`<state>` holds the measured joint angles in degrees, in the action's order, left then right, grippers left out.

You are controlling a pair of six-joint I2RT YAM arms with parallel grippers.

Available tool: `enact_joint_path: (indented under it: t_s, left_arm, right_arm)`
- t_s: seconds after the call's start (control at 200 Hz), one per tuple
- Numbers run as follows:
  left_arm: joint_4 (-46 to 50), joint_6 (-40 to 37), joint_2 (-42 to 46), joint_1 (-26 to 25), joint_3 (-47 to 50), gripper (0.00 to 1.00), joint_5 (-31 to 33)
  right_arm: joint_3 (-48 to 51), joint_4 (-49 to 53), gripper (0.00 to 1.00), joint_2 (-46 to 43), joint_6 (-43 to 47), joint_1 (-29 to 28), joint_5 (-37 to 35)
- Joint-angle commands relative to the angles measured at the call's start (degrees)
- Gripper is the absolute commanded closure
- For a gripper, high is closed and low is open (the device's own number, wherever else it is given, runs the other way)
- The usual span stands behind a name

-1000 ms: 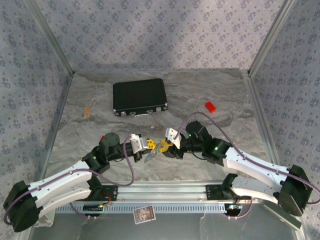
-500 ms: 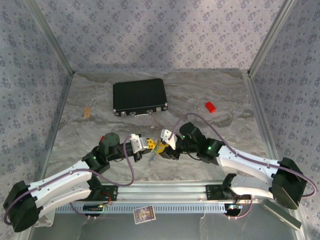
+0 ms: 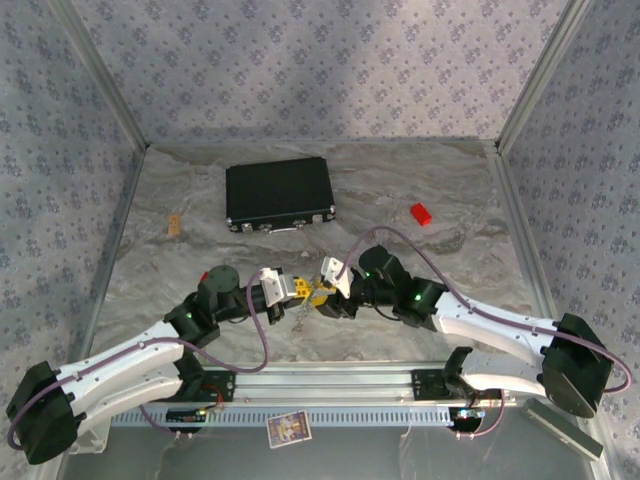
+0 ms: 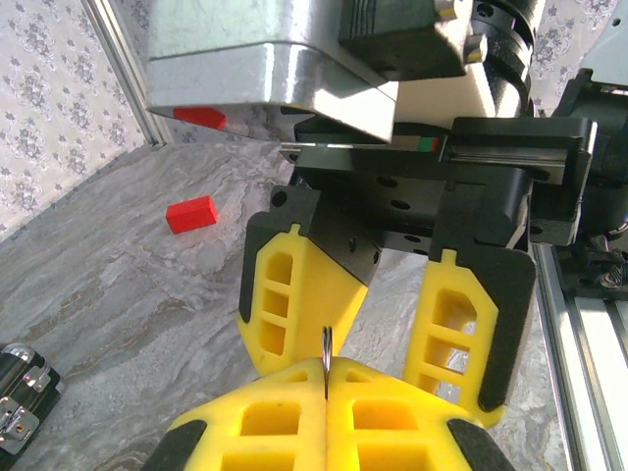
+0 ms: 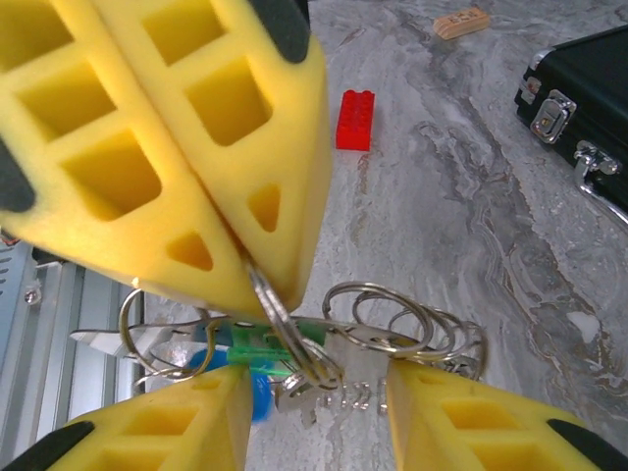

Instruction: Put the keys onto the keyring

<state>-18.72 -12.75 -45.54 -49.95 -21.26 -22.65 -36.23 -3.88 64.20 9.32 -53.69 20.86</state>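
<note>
My left gripper [image 3: 297,290] [image 4: 326,378] is shut on the edge of the metal keyring [image 4: 326,353] [image 5: 275,309]. From the ring hang the green-headed key [image 5: 263,348], the blue-headed key [image 5: 257,394], several more split rings [image 5: 412,319] and a short chain [image 5: 358,397]. The bundle dangles well above the table [image 3: 300,314]. My right gripper [image 3: 323,297] [image 5: 314,422] faces the left one tip to tip. It is open, its yellow fingers [image 4: 294,294] standing on either side of the hanging keys without pressing them.
A black case [image 3: 278,194] [image 5: 589,88] lies at the back left. A red block [image 3: 421,213] [image 4: 190,213] sits at the back right. There is a small tan piece [image 3: 175,224] near the left wall and a card [image 3: 288,428] on the front rail.
The right arm has shifted left, closer to the left gripper. Its jaws have opened a little wider, and the bundle hangs from the left gripper. The left arm has stayed still.
</note>
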Motion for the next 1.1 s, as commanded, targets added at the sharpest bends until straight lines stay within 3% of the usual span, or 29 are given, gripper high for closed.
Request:
enact_joint_path:
  t_s: [0.0,0.18,0.555,0.83,1.094]
  left_arm:
    - [-3.47,0.17,0.15,-0.23,-1.07,1.00,-0.02]
    - [-3.34,0.05,0.32,-0.20,-0.98,1.00,0.06]
    - [-2.86,0.02,0.30,-0.16,-1.11,1.00,0.31]
    - [-2.13,-0.38,0.19,-0.21,-1.43,1.00,1.10]
    - [-1.97,-0.61,-0.07,-0.19,-1.95,1.00,0.88]
  right_arm:
    - [0.87,-1.66,0.57,-0.04,-1.33,-0.53,2.15]
    - [1.25,-1.50,0.60,-0.48,-1.35,-0.56,0.47]
    - [0.98,0.49,0.87,-3.55,0.84,-0.77,-5.65]
    - [1.86,2.27,1.00,-8.01,2.35,-0.72,-6.97]
    - [2.55,2.42,1.00,-8.03,3.51,-0.72,-6.96]
